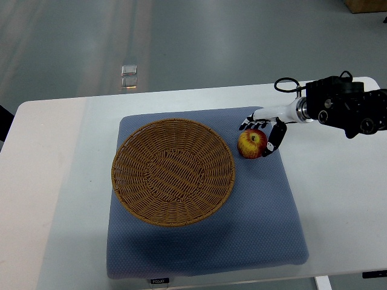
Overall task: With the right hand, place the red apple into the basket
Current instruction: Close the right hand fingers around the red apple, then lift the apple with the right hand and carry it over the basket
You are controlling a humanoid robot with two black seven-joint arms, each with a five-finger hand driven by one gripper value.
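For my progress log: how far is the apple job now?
Done: the right hand has reached the red apple on the blue mat. In hand: fingers curling around it, grasp not clearly closed. Left: lifting it and placing it in the empty basket.

Count on inspection: one red apple (pixel 252 144). One woven basket (pixel 173 171). One blue-grey mat (pixel 266 217) beneath both. One white table (pixel 54 199) carrying the lot. One robot hand, the right hand (pixel 264 128), in view; the left arm does not show. On the floor beyond the table, two small pale squares (pixel 129 77), set one above the other.
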